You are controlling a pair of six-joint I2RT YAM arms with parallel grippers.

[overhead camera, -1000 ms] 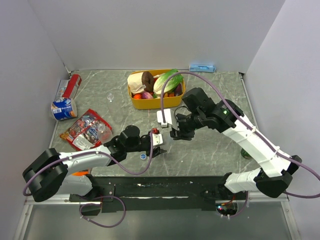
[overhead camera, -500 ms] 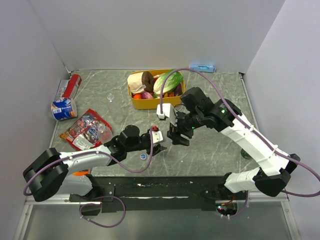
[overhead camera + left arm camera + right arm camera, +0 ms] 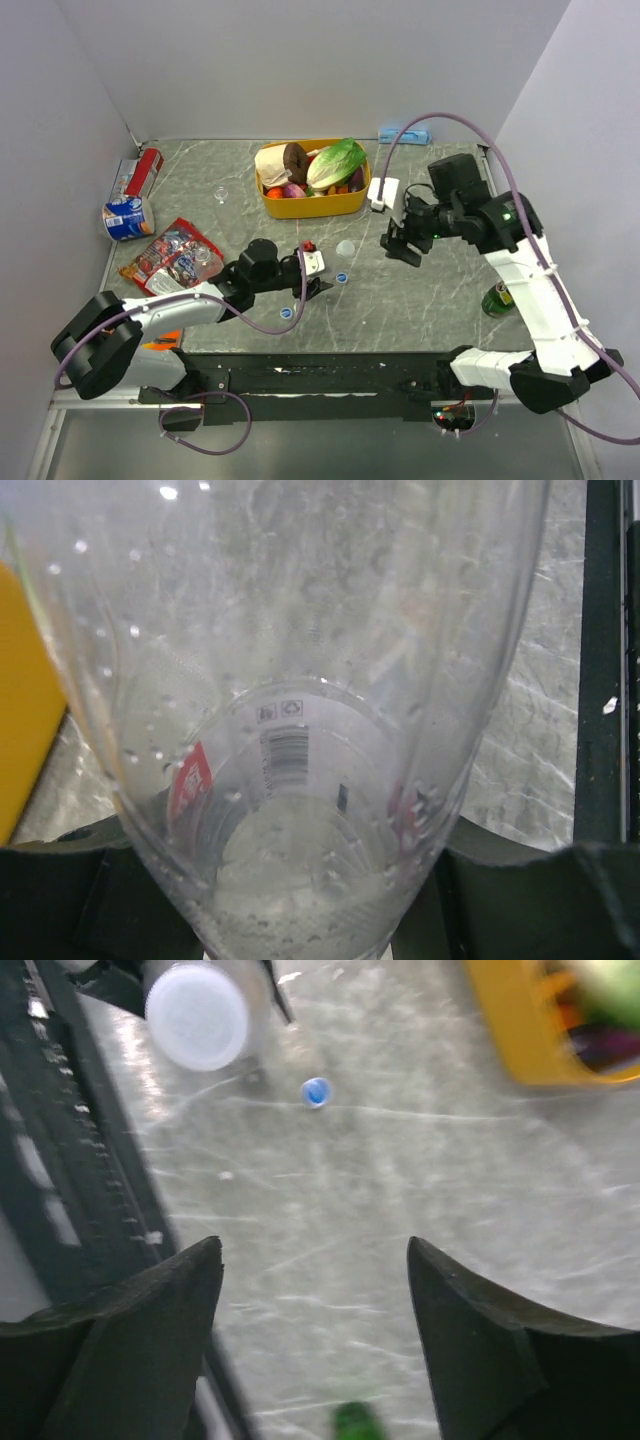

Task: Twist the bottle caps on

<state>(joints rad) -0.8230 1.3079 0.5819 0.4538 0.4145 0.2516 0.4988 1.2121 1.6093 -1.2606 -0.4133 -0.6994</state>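
where the left fingers (image 3: 60,900) clamp it low on its body, the small clear plastic bottle (image 3: 300,680) is held over the middle of the grey marbled worktop (image 3: 430,300). droplets cling to its inner wall and a barcode label shows through. whether it is upright or tilted i cannot tell. a whitish round cap (image 3: 345,248) sits at its far end, a pale disc in the right wrist view. near it on the worktop lies a small blue round cap (image 3: 342,278). a second blue cap (image 3: 286,313) lies closer to the front edge, beside the left arm.

the right fingers (image 3: 130,1330) are spread wide with nothing between them. they hang above the worktop to the right of the bottle, apart from it.

behind the bottle is a yellow plastic tub (image 3: 310,207) heaped with food items, a green lettuce and a brown doughnut on top. a dark green bottle (image 3: 497,300) stands at the right edge, close to the right arm. at the left lie a colourful snack packet (image 3: 165,262), a blue-and-white can (image 3: 128,216) and a red-and-white can (image 3: 143,170). a clear bottle stands alone left of the tub. a light blue flat thing (image 3: 404,134) lies against the back wall.
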